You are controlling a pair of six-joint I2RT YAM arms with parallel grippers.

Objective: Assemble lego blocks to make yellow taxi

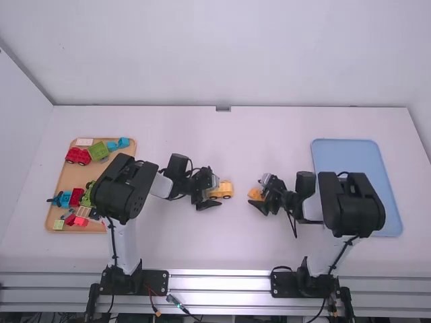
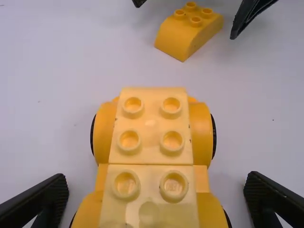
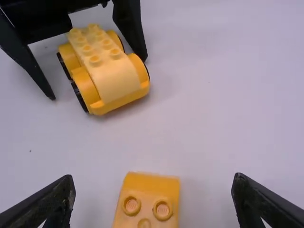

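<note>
Yellow block (image 3: 147, 210) between right end effector's (image 3: 153, 190) spread fingers

On the counter (image 1: 182, 242), it sits just right of the high view's centre, with the taxi body (image 1: 225, 189) near it on the picture's left. The right arm is nearer. Its long axis seems, though partly cut off, to run between the fingers, favouring a side pinch. The left end effector (image 2: 157, 178) stands spread around the taxi body.
</note>
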